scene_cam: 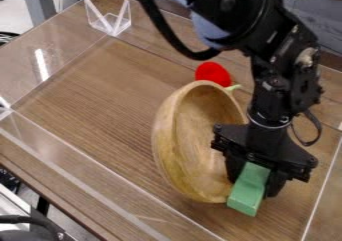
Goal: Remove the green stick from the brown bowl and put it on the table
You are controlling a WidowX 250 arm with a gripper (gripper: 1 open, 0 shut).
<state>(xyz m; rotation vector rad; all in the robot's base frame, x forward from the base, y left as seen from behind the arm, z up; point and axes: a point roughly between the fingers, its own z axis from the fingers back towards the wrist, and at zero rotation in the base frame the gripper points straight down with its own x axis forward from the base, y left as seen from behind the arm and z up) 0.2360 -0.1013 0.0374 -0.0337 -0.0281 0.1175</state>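
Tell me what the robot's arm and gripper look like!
The arm is mostly black and chunky, built from rounded, glossy joints. A thin black cable loops beside it. At the bottom sits a black gripper with a wide crossbar and two short, stubby fingers. No writing or stickers can be made out on it.

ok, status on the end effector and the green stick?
End effector closed on the flat mint-green block, pointing down. Block outside the round light-brown wooden bowl, low over the wood-grain table. Bowl in the way, tipped up against the gripper.
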